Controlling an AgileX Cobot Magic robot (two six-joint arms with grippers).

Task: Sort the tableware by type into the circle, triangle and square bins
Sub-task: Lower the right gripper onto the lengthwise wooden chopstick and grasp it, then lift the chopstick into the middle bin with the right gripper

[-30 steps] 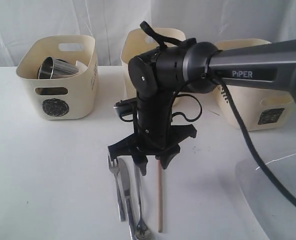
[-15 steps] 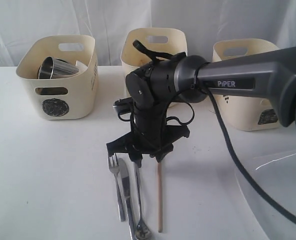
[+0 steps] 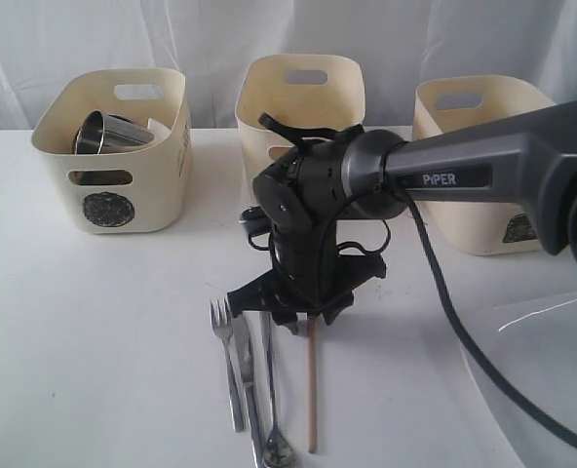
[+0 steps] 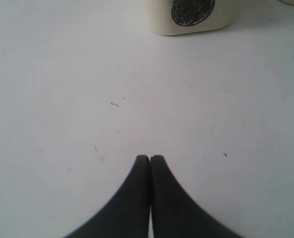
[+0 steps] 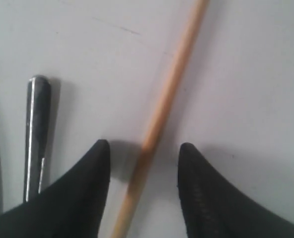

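The chopstick (image 5: pixel 177 74) lies flat on the white table (image 3: pixel 94 341), between the fingers of the right gripper (image 5: pixel 144 146). The fingers stand apart, one on each side of the stick, with a strip of table showing between the wood and each tip, so nothing is clamped. The handle end of the spoon (image 5: pixel 37 129) lies just beside one finger, outside the gap.

In the exterior view this gripper points down at the lower centre of the frame, over the upper ends of a close row of cutlery. From left to right the row is one fork (image 3: pixel 225 361), one knife (image 3: pixel 248 390), one spoon and the one chopstick, all running toward the bottom edge.

The left gripper (image 4: pixel 150 157) has its fingers pressed together with nothing between them, above bare table.

Three cream bins stand along the back of the table. The circle bin (image 3: pixel 162 185) at the upper left holds a tilted steel mug (image 3: pixel 103 132) with a white edge behind it. The middle bin (image 3: pixel 303 88) has its front hidden by the right arm (image 3: pixel 483 171). The right-hand bin (image 3: pixel 479 117) shows a dark mark low on its front, partly cut off by the arm. The insides of these two cannot be seen
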